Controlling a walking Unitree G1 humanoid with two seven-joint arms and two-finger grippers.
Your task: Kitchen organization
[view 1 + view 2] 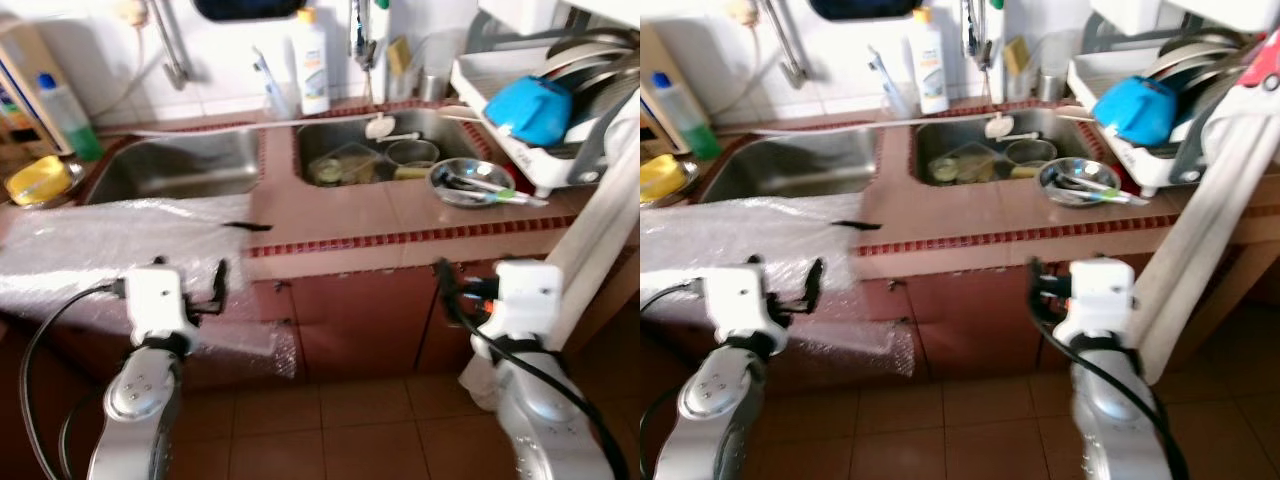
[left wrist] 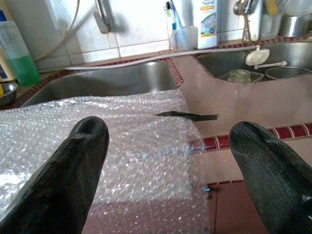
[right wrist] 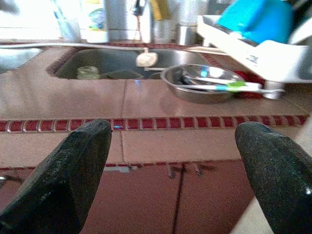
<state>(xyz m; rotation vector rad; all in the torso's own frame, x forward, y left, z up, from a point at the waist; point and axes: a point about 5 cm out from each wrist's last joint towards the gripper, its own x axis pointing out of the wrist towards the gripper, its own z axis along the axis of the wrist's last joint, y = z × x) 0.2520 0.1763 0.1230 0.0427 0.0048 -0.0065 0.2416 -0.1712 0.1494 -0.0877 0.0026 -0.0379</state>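
1. Left eye view gives me a tiled counter (image 1: pixel 340 215) with two steel sinks, and my two arms held low in front of the cabinet doors (image 1: pixel 360 320); the whole picture is soft and blurred.
2. My left gripper (image 2: pixel 168 170) has its fingers spread wide with nothing between them. It hangs in front of the counter edge, facing a sheet of bubble wrap (image 2: pixel 97 141) that covers the left part of the counter and drapes down over the cabinet front.
3. A thin dark object (image 2: pixel 187 116) lies at the edge of the bubble wrap; I cannot make out what it is.
4. My right gripper (image 3: pixel 175 165) is likewise spread wide and empty, held a little above counter level and facing the right sink.
5. A steel bowl (image 3: pixel 207 83) sits on the counter just beside the right sink (image 1: pixel 375 150), with utensils lying in it, one with a green handle; their exact kind is too blurred to name.
6. The right sink holds a glass jar (image 3: pixel 87 72) and a pot, partly hidden by the sink wall.
7. A white dish rack (image 1: pixel 530 130) at the far right carries a blue item (image 1: pixel 528 108) and plates, cut off by the frame edge.
8. A white bottle (image 1: pixel 312 62) stands behind the sinks, and a green bottle (image 1: pixel 68 118) at far left.
9. A pale cloth (image 1: pixel 600 230) hangs down at the right, hiding the counter's end.
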